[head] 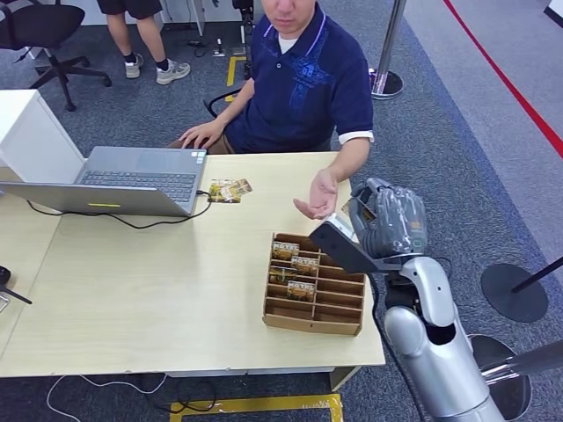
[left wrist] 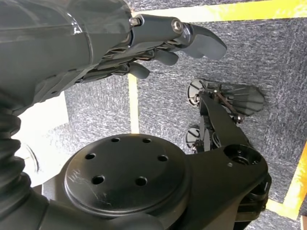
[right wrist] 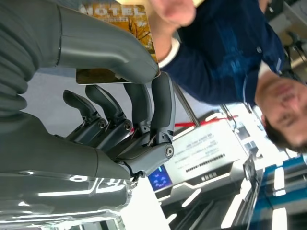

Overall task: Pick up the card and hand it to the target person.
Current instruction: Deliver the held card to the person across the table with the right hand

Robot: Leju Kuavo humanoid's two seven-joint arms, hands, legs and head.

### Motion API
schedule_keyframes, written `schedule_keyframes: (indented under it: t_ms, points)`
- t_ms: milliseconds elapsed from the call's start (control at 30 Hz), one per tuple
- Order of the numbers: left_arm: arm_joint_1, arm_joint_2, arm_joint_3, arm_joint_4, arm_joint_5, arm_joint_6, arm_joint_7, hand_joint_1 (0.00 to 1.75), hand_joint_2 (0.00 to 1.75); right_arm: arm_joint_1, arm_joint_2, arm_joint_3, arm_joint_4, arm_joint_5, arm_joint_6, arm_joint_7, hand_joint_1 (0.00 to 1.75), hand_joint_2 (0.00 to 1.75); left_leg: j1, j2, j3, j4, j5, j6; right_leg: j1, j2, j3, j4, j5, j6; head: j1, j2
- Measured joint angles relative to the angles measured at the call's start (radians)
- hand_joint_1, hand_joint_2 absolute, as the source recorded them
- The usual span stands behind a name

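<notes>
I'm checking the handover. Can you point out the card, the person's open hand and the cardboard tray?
card (right wrist: 135, 24), right wrist view, its yellow printed face above the thumb.
person's open hand (head: 320, 198), head view, the upturned palm.
cardboard tray (head: 312, 323), head view, its front wall.

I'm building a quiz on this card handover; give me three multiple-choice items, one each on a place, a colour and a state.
1. Where is the cardboard organizer?
A. beside the laptop
B. at the table's near right corner
C. on the floor

2. What colour is the person's shirt?
A. red
B. white
C. dark blue

3. What is the right hand doing?
A. pinching a card
B. hanging with nothing in it
C. pressing the laptop

Answers: 1 B, it sits by the near right edge. 2 C, navy polo. 3 A, thumb and fingers clamp the card near the person's open palm.
</notes>
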Motion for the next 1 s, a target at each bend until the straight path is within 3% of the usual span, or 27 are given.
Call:
schedule_keyframes:
  t_ms: [433,567,733,1000]
  points:
    - [-0.001,0.0,-0.001,0.0,0.0,-0.007,0.007,0.0,1.75,-0.088,0.002,-0.02,-0.008,-0.06,0.061,-0.032,1.61,1.75,0.0,0.0,-0.001,0.0,0.001,0.0,0.0,-0.001,0.0,0.0,0.001,0.0,0.0,0.0]
    - [-0.002,0.0,-0.001,0.0,-0.001,-0.007,0.019,0.0,1.75,-0.129,0.043,-0.003,0.084,-0.081,0.097,-0.042,1.61,1.75,0.0,0.0,-0.001,0.0,0.001,-0.001,0.0,0.0,0.0,0.001,0.001,0.0,0.0,0.0]
    - [-0.003,0.0,-0.001,0.0,-0.001,-0.007,0.021,0.0,1.75,-0.166,0.092,0.033,0.208,-0.066,0.074,-0.042,1.61,1.75,0.0,-0.001,-0.001,0.0,0.002,-0.002,0.0,-0.001,-0.001,0.002,0.001,-0.001,0.0,0.0]
    - [-0.002,0.0,-0.001,0.0,-0.001,-0.005,0.033,0.0,1.75,-0.191,0.12,0.056,0.279,-0.069,0.073,-0.041,1.61,1.75,0.0,-0.002,-0.001,0.0,0.002,-0.002,0.0,-0.002,-0.001,0.002,0.001,-0.002,0.0,0.0]
